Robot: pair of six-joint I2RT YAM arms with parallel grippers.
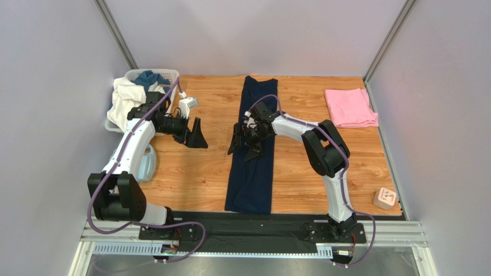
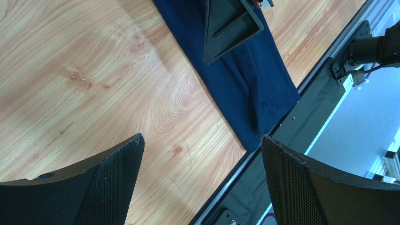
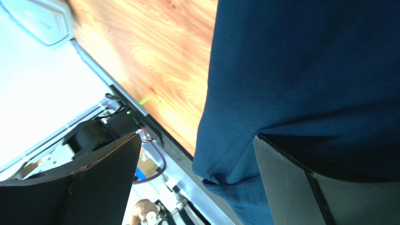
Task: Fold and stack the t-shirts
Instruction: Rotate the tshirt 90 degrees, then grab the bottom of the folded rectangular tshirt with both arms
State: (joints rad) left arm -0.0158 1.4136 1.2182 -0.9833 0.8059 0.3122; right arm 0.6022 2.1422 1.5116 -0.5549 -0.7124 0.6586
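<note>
From above, the navy t-shirt is being shown as a long narrow strip running from the far side of the table to its near edge. The pink t-shirt is lying folded at the far right, well apart from it. The right gripper is being held over the strip's middle with its jaws spread wide. The left gripper is being held over bare wood to the left, equally spread and holding nothing. A basket of other clothes is sitting at the far left.

In the left wrist view, wood and the strip's near end are being framed between the parted fingers, with the right gripper's finger just above the cloth.

In the right wrist view, the navy cloth is being straddled by the open jaws, and its hem is lying at the table's edge.

If only the top layer is pinched, the fold is likely to be pulled open. A one-sided lift could drag the strip askew, or its near end off the edge. With the grippers this near, a collision is being risked.
</note>
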